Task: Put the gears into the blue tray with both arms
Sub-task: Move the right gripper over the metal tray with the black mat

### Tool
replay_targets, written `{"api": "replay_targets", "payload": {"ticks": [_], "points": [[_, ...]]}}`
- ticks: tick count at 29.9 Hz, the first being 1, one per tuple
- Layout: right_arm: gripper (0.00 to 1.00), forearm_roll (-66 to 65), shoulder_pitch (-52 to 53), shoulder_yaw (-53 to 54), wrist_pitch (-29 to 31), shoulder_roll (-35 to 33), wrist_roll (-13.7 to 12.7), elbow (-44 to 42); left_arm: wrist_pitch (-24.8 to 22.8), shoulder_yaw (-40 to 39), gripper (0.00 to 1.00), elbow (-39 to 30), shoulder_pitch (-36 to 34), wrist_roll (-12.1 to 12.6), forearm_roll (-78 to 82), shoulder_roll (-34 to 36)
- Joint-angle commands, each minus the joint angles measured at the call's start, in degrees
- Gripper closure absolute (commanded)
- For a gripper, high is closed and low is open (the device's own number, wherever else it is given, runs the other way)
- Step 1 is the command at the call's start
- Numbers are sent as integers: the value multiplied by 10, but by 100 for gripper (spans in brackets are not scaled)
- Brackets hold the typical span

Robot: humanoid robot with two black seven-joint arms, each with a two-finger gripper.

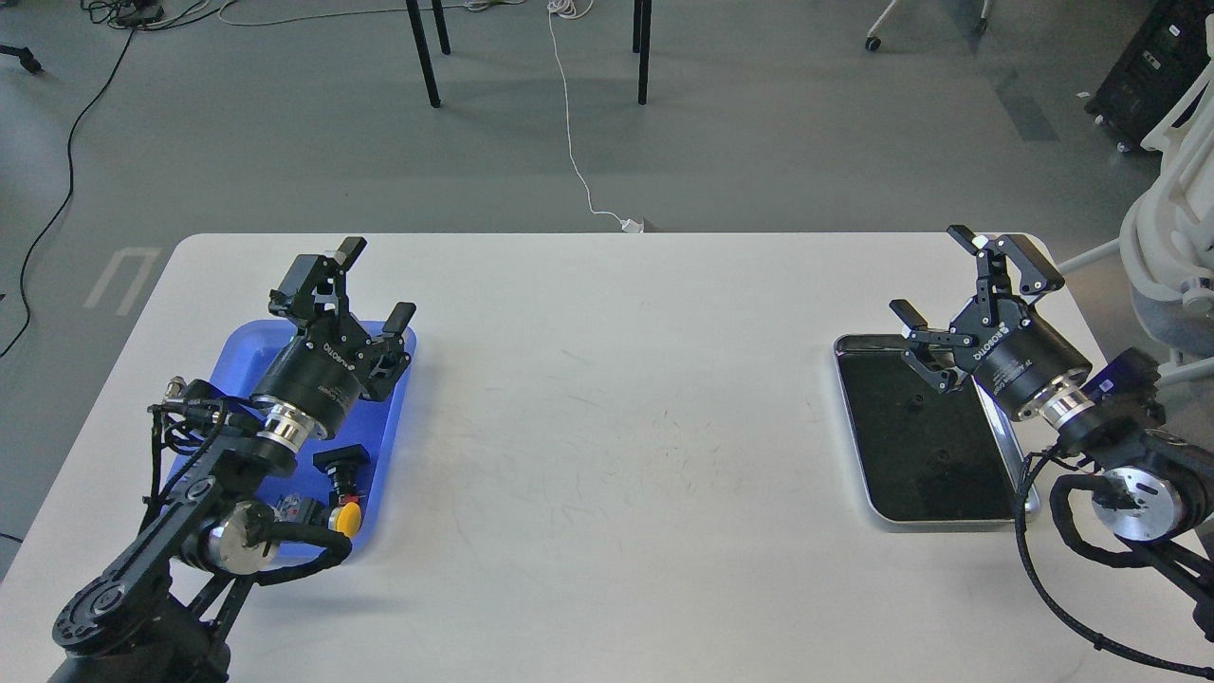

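Grey floor (pixel 759 133) fills the far part of my view, crossed by a white cable (pixel 572 142) and black cables at the left, with dark furniture legs (pixel 424 52) at the top and a white chair (pixel 1176 237) cut off at the right edge. Nearer, a white table (pixel 607 427) with faint scuffs takes up most of the frame.

On my left, the blue tray (pixel 394 417) lies on the table, much of it hidden under my left arm (pixel 190 493). My left gripper (pixel 370 285) hangs over the tray's far end, fingers spread apart, nothing between them. A push button with a yellow cap (pixel 347 517) and a dark one (pixel 341 462) lie at the tray's near end; something small beside them is too blurred to name.

On my right, a black tray with a metal rim (pixel 858 455) lies partly covered by my right arm (pixel 1119 446). My right gripper (pixel 958 285) sits above its far end, fingers wide apart and holding nothing. Two small dark specks, likely gears (pixel 915 406), show faintly on the black surface; I cannot make out teeth.
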Motion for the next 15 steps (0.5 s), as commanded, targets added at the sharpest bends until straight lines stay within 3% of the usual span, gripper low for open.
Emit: {"api": "replay_targets", "payload": {"ticks": [1,9,15], "points": [[1,-16,-2,-1,1,-5,0,2,1,3,2,-4,0,1,0,0],[1,-85,3,4,0,-24,0,23,-6,10,2,3,-11,0,2,2],[1,-254,23,2,-7,-91,0,70,-5,10,2,-2,-33,0,7,12]]}}
